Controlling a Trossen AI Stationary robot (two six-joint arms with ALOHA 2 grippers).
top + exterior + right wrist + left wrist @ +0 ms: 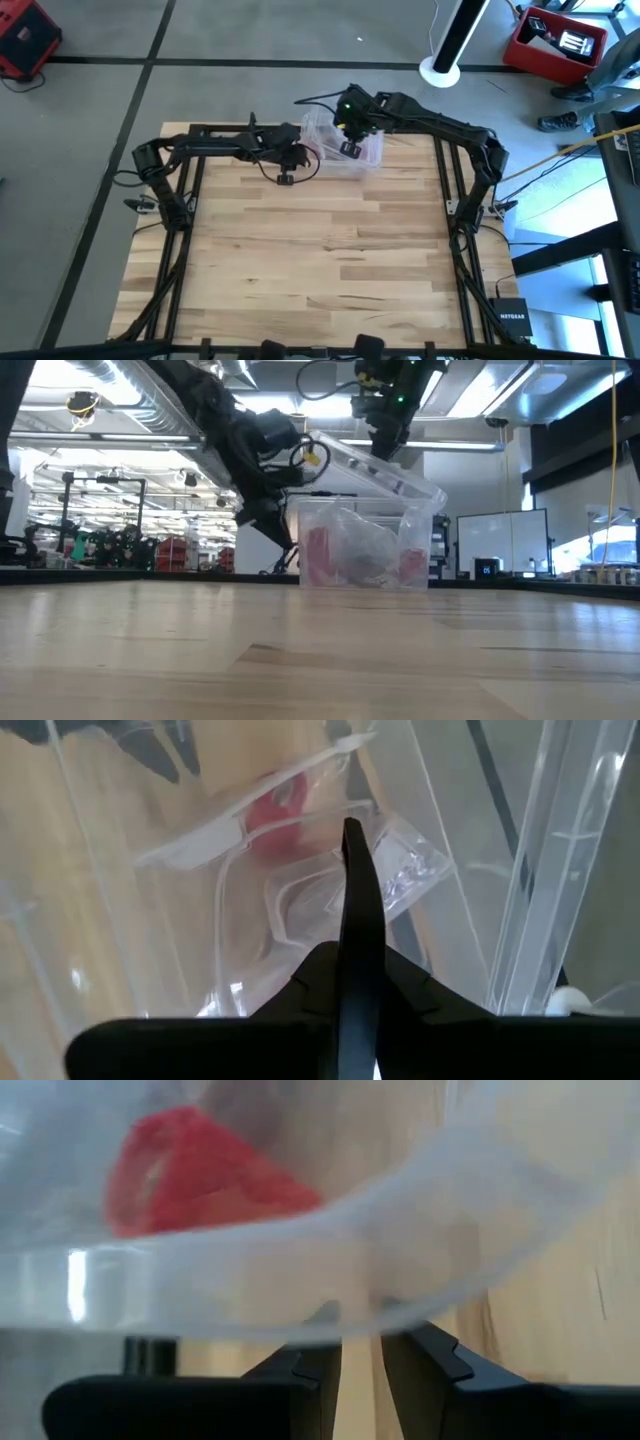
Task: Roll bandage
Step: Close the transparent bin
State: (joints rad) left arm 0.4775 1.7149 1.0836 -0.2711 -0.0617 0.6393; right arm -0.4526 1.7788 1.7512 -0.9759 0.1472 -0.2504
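Observation:
The clear plastic box [365, 545] stands at the table's far edge, its lid [385, 468] raised and slanting over it. Inside lie the pink-red bandage [318, 555], also seen through the plastic [190, 1165] [275, 810], and a crumpled clear wrapper [365, 550]. My left gripper [355, 1312] is at the box's left wall [292, 535], fingers nearly together. My right gripper [350, 830] is shut and hangs over the box [340, 145], just above the lid, pointing steeply down. My left gripper reaches the box at its rim [330, 1295] on the left wall, slanting down from the table's left. The clear rim runs across the fingertips [322, 1315] and hides how they take it. The box stands on the table. My right gripper's shut fingertips are at the lid; whether they touch it I cannot tell.
The wooden table [320, 260] lies bare from the box to its near edge. Black frame rails [170, 270] run along both sides.

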